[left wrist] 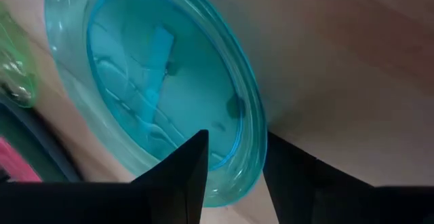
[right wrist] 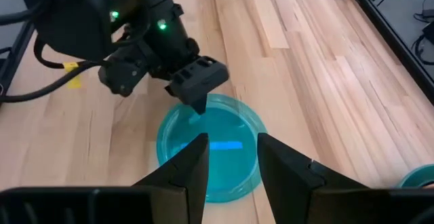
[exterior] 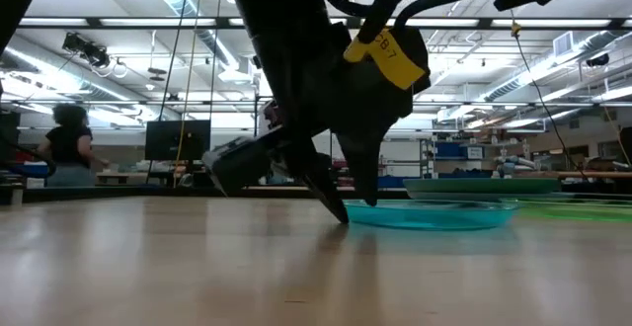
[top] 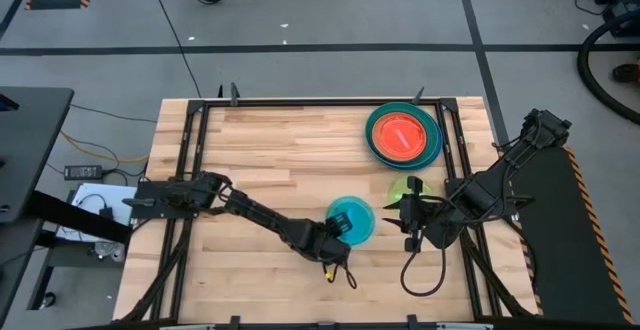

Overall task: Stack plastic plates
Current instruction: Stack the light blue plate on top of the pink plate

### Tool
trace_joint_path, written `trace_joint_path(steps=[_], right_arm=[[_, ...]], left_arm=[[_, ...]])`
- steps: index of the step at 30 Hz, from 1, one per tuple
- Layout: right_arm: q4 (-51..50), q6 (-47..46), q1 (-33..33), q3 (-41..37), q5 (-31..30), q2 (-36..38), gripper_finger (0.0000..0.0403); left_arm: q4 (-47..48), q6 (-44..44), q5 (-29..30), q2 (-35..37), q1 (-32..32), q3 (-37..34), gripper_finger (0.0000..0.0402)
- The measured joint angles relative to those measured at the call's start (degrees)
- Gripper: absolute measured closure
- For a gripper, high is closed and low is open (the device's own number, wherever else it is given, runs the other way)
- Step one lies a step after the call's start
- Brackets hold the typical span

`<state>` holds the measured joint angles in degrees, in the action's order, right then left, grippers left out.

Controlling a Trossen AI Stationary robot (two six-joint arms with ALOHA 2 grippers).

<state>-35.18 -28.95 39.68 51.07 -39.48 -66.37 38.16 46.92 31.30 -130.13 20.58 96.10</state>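
A small cyan plate (top: 352, 217) (left wrist: 156, 81) (right wrist: 210, 146) lies flat on the table near its middle. My left gripper (top: 336, 232) (left wrist: 234, 166) is open and comes down on the plate's near-left rim, one finger over the inside and one outside. My right gripper (top: 408, 213) (right wrist: 229, 163) is open, hovers to the right of the cyan plate and points toward it. A small green plate (top: 404, 187) lies flat beside the right gripper. A stack of plates (top: 403, 135), teal outermost and orange on top, rests near the far right corner. My left gripper straddles the cyan plate's rim (left wrist: 244, 173) on its near-left side, slanting down from the table's left, with one finger (left wrist: 190, 170) over the inside and one (left wrist: 291, 173) outside. Whether either finger touches the rim, I cannot tell. The plate lies flat on the table.
Bare wooden table (top: 260, 150) lies to the left and far side of the cyan plate. A black frame rail (top: 452, 150) runs along the table's right side next to the stack. In the low view a person (exterior: 67, 143) stands in the room behind the table.
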Motion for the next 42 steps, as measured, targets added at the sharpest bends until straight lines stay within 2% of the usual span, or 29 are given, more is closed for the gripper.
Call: trace_joint_path(steps=[7, 18, 27, 34, 39, 42], right_arm=[[0.47, 0.02, 0.00, 0.00, -0.10, 0.00, 0.0267], [0.44, -0.02, 0.00, 0.00, -0.38, 0.00, 0.0267], [1.22, -2.15, 1.07, 0.02, -0.98, 0.00, 0.0269], [2.89, -2.45, 2.79, 0.03, -4.52, 0.02, 0.0269], [4.58, -1.58, 3.90, 0.07, -4.41, 0.04, 0.0269], [4.52, -1.98, 4.36, 0.07, -4.14, 0.04, 0.0269]], left_arm=[[-0.49, 0.68, -1.77, 0.25, -0.48, -0.15, 0.0271], [1.37, 1.18, -4.67, 1.15, -0.51, -0.29, 0.0391], [1.87, 3.51, -2.81, 4.79, -1.65, -0.27, 0.0391], [-0.48, 4.77, -2.61, 8.00, -7.52, -0.21, 0.0391], [-5.89, 10.37, -2.69, 8.10, -11.62, -0.21, 0.0391], [-9.91, 14.64, -4.66, 8.11, -13.74, -0.21, 0.0391]])
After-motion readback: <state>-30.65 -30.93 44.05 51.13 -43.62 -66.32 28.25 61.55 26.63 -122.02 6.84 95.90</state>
